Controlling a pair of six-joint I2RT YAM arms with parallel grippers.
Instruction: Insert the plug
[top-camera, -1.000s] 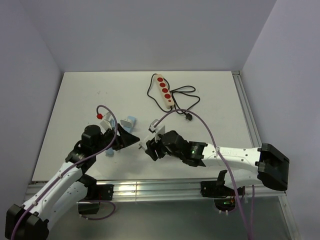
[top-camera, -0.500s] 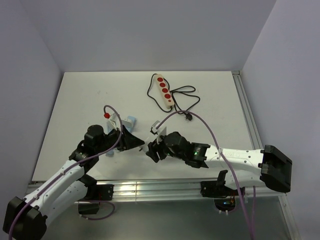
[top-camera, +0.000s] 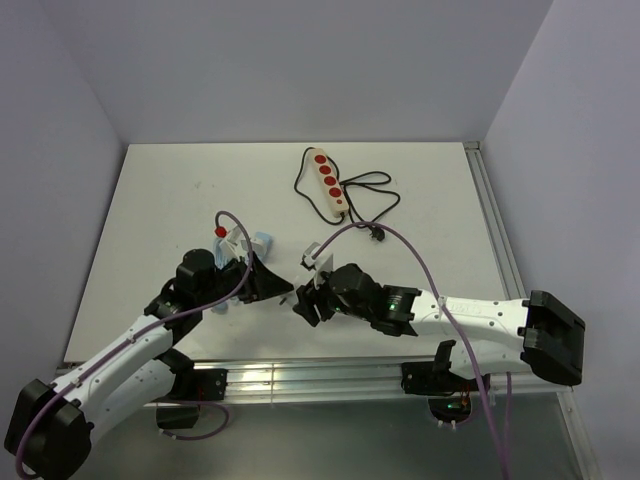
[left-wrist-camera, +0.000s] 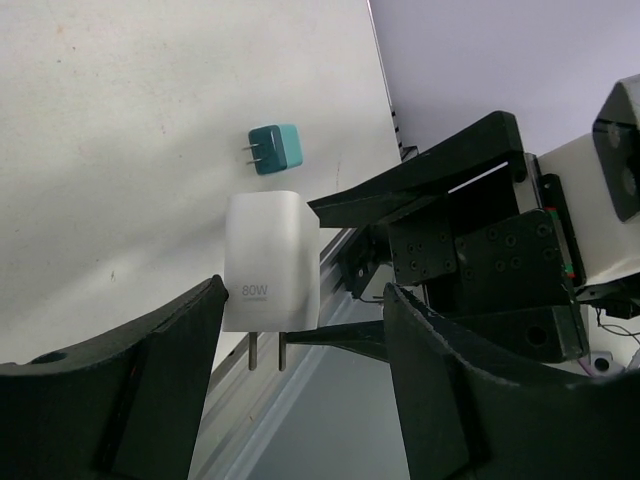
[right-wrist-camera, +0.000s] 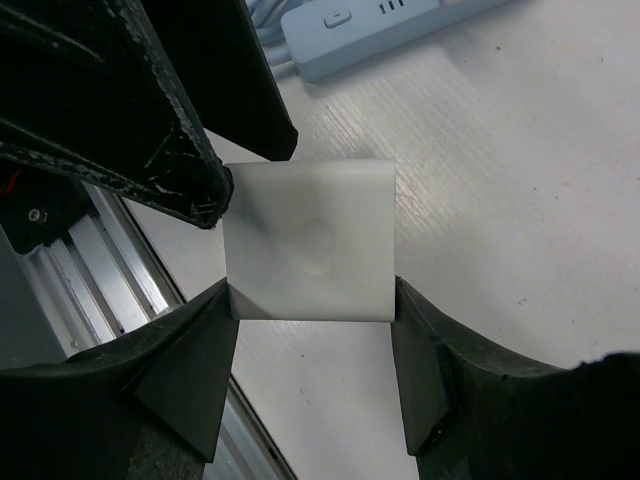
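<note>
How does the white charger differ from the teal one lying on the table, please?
The white charger is held in the jaws of the right gripper; the teal charger lies loose on the table. The white charger reads 80W; the teal charger shows no marking. In the left wrist view the white charger's prongs point down, the teal charger's left. Both are boxy with two prongs.

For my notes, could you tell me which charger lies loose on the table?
The small teal charger; the white 80W charger is held by the right gripper.
</note>
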